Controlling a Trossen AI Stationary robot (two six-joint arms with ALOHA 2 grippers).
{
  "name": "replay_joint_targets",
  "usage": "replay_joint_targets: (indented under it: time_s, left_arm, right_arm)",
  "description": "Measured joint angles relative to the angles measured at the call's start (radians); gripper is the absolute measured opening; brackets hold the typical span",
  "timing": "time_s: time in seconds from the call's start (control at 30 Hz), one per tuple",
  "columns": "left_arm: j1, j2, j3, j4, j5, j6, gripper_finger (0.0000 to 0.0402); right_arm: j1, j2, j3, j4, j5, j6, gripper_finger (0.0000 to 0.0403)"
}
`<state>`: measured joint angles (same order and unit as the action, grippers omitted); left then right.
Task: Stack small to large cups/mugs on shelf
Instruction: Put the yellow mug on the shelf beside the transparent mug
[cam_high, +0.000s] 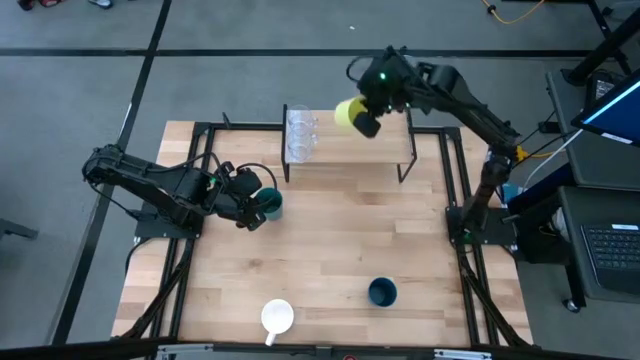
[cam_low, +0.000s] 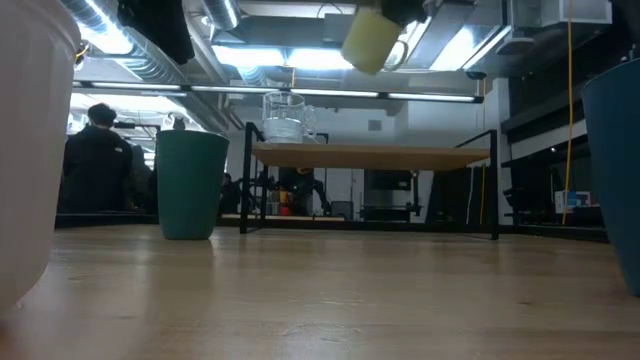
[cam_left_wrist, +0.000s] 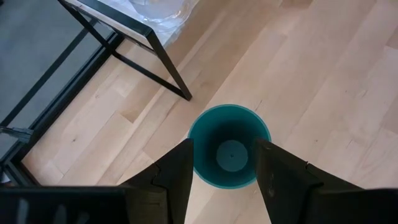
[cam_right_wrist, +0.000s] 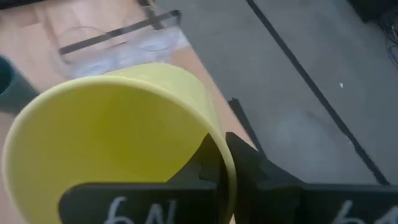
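A yellow mug (cam_high: 348, 112) is held by my right gripper (cam_high: 366, 122) in the air above the wooden shelf (cam_high: 350, 152), tilted, as the low view (cam_low: 372, 40) also shows. Several clear cups (cam_high: 300, 135) stand side by side on the shelf's left part. A teal-green cup (cam_high: 270, 205) stands upright on its base on the table. My left gripper (cam_left_wrist: 222, 144) is open above it, one finger over each side of its rim, touching nothing. A white mug (cam_high: 277, 317) and a dark navy cup (cam_high: 382, 292) stand near the table's near edge. My right gripper pinches the yellow mug's wall at the rim (cam_right_wrist: 219, 149), one finger inside the mug and one outside. The mug is lifted clear above the shelf and tilted, with its mouth turned toward the wrist camera.
The shelf's black metal legs (cam_left_wrist: 155, 62) stand just beyond the teal cup. The shelf top to the right of the clear cups (cam_low: 420, 155) is bare wood. People show in the room behind the table (cam_low: 95, 160).
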<state>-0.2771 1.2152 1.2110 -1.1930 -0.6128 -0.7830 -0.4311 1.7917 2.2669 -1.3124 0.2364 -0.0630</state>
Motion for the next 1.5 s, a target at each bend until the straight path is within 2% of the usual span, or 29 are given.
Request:
replay_joint_targets:
  time_s: [0.27, 0.47, 0.83, 1.5]
  left_arm:
    - [0.000, 0.000, 0.000, 0.000, 0.000, 0.000, 0.0158]
    - [0.000, 0.000, 0.000, 0.001, 0.000, 0.000, 0.0158]
    - [0.000, 0.000, 0.000, 0.001, 0.003, -0.001, 0.0158]
    - [0.000, 0.000, 0.000, 0.001, 0.004, -0.001, 0.0158]
  right_arm:
    - [-0.120, 0.088, 0.000, 0.084, -0.106, -0.026, 0.0011]
    - [-0.149, 0.142, 0.000, 0.094, -0.110, -0.047, 0.0011]
    - [-0.180, 0.163, 0.000, 0.121, -0.191, -0.051, 0.0011]
    - [-0.186, 0.313, -0.001, 0.095, -0.178, -0.014, 0.0011]
